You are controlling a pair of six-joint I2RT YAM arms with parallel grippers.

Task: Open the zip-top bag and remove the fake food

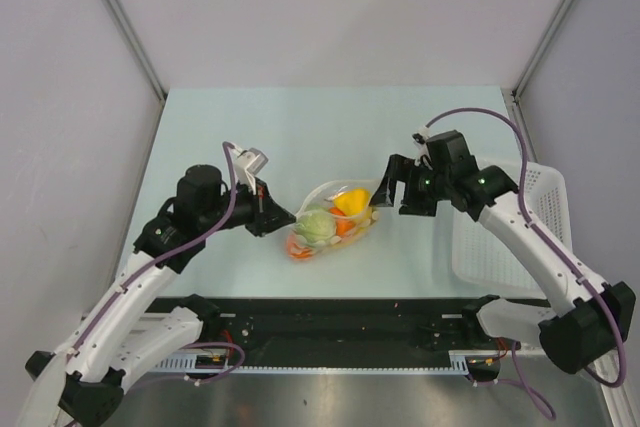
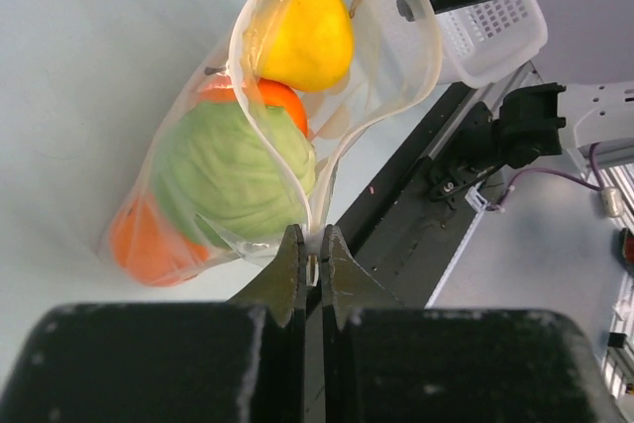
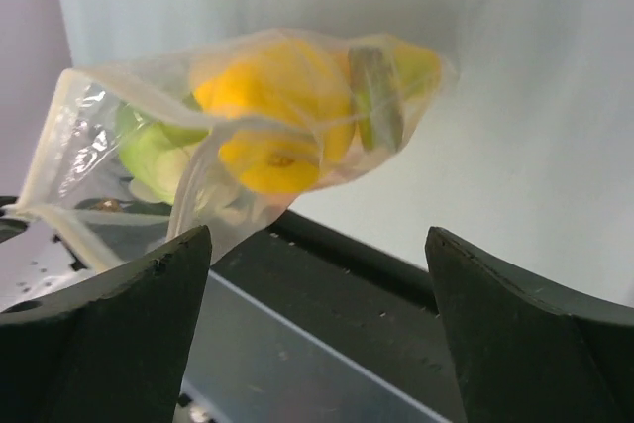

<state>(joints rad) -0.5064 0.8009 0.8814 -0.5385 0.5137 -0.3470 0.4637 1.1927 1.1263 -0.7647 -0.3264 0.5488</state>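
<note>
**Top external view**
- Table (image 1: 300, 127): pale surface, carrying all items.
- Zip-top bag (image 1: 330, 219): clear pouch lying at table centre between the two arms, mouth gaping.
- Fake food (image 1: 340, 217): all inside the bag. A pale green cabbage (image 1: 315, 227) sits at the left end and a yellow fruit (image 1: 352, 200) at the right end, with orange pieces low between them.
- Left gripper (image 1: 275, 217): at the bag's left end, touching it.
- Right gripper (image 1: 395, 187): just beside the bag's right end, fingers spread. Whether it touches the bag cannot be told here.
- Basket (image 1: 540, 197): white and perforated, at the right edge of the table under the right arm.

**Left wrist view**
- Left gripper (image 2: 313, 245): jaws narrow, pinched on a thin lip of the zip-top bag (image 2: 396, 56).
- Bag mouth: an open loop, with its far wall standing up.
- Contents: the cabbage (image 2: 228, 175) is nearest the fingers and the yellow fruit (image 2: 307, 32) is farthest. One orange piece (image 2: 144, 245) lies at lower left. A second orange item is wedged between the cabbage and the yellow fruit.
- Basket (image 2: 495, 27): upper right, beyond the bag.

**Right wrist view**
- Right gripper (image 3: 317, 274): jaws wide apart, nothing between them.
- Zip-top bag (image 3: 89, 136): ahead of the fingers and apart from them, crinkled, its zip strip trailing to the left.
- Contents: the yellow fruit (image 3: 277, 116) shows in the centre and the cabbage (image 3: 154, 146) to the left. The remaining items are blurred by the plastic.
</note>
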